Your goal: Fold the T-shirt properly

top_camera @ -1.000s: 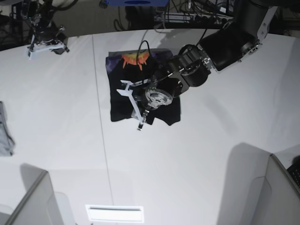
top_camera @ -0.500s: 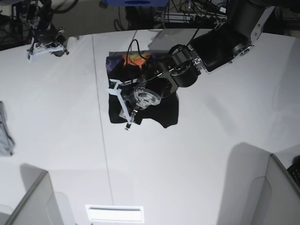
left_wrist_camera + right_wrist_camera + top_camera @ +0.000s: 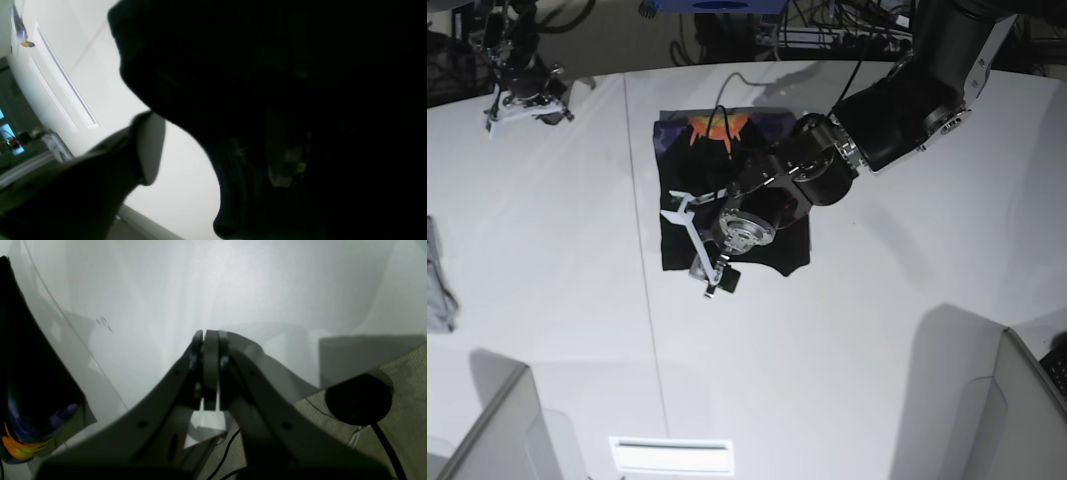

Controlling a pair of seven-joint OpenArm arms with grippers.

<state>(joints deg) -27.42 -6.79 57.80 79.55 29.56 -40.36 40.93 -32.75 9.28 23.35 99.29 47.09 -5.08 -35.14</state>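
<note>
A: Status on the fold?

B: The black short-sleeved cloth T-shirt [image 3: 677, 215] lies on the white table [image 3: 847, 330], upper centre of the base view. It's already a compact, roughly square packet. The orange sunburst print with purple patches shows along its top edge.

A: Left arm?

B: The left gripper [image 3: 693, 240] hangs over the lower left part of the packet. Its fingers [image 3: 676, 206] stand apart at the bottom edge. In the left wrist view black cloth fills most of the frame and one pale finger [image 3: 150, 146] sits clear of it over bare table. The small dark block there in the base view is one of the fingers; can't tell if cloth is still caught there.

A: Right arm?

B: The right gripper [image 3: 522, 104] is parked in the upper left corner of the base view, well apart from the shirt. The right wrist view shows its fingers [image 3: 210, 370] pressed together on nothing.

A: What's left?

B: My read: main folds are done. The bottom edge looks wavy and the lower right corner bulges out, so a tidy-up or one more fold may remain. A small grey cloth [image 3: 437, 280] at the far left edge looks untouched.
</note>
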